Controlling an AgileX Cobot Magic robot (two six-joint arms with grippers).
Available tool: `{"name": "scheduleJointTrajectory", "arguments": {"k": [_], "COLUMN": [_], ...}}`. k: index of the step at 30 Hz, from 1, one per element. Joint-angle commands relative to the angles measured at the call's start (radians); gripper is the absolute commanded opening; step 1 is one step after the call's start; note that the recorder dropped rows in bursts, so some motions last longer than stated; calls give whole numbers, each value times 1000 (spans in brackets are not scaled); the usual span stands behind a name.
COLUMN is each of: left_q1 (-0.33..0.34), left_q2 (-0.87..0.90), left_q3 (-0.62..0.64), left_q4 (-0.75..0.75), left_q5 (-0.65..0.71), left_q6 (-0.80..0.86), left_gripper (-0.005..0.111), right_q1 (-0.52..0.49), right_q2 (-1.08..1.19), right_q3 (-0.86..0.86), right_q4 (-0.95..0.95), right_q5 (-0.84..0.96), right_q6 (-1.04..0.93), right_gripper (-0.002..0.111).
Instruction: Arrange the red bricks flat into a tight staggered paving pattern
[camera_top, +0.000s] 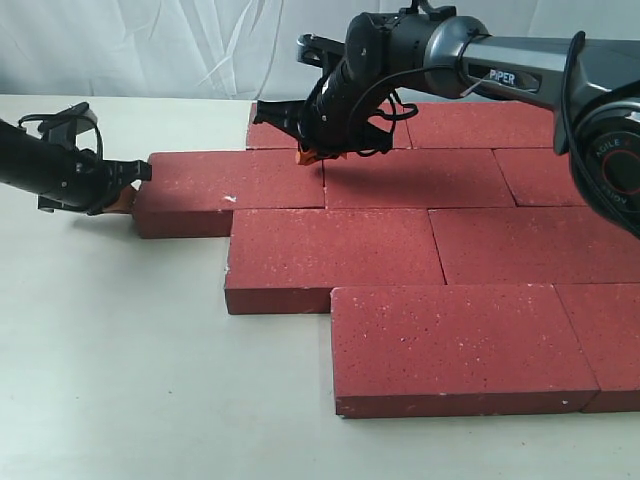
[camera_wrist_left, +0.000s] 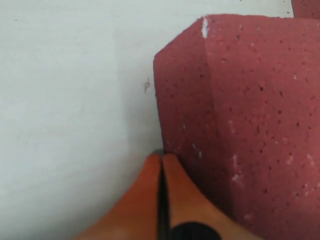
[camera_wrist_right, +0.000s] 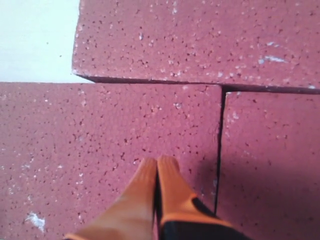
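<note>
Several flat dark-red bricks lie in staggered rows on the white table. The leftmost brick of the second row (camera_top: 232, 185) juts out past the others. My left gripper (camera_top: 127, 196) is shut and empty, its orange tips against that brick's left end face (camera_wrist_left: 182, 115) at table level. My right gripper (camera_top: 306, 155) is shut and empty too, pointing down at the top of the same brick (camera_wrist_right: 100, 130) close to its seam with the neighbouring brick (camera_wrist_right: 270, 150). A back-row brick (camera_wrist_right: 200, 40) lies just beyond the tips.
Bare white table (camera_top: 110, 370) spreads left and in front of the paving. A white curtain (camera_top: 150, 45) hangs behind. The front-row brick (camera_top: 455, 340) and the third-row brick (camera_top: 330, 255) lie nearest the camera. The right arm's body (camera_top: 520, 70) reaches across the back rows.
</note>
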Motion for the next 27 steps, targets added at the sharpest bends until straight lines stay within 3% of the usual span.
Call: {"name": "scheduleJointTrajectory", "arguments": {"k": [1, 7, 20, 24, 27], "left_q1": [-27, 1, 1, 1, -46], "left_q2": [17, -20, -171, -265, -366], "left_q3": [6, 6, 8, 89, 146], "left_q4": [24, 90, 609, 607, 636], "left_q5": [29, -6, -25, -37, -60], "left_q6": [17, -69, -565, -570, -589], "left_gripper": [0, 0, 0, 0, 0], "right_q1": [-1, -1, -1, -1, 7], "right_q2": [-7, -31, -114, -143, -166], "right_q3": [-4, -4, -4, -4, -4], "right_q4": [-7, -25, -81, -103, -95], "right_q5": [-5, 26, 252, 377, 470], "right_q6": [-3, -3, -3, -3, -17], "right_gripper": [-1, -1, -1, -1, -1]}}
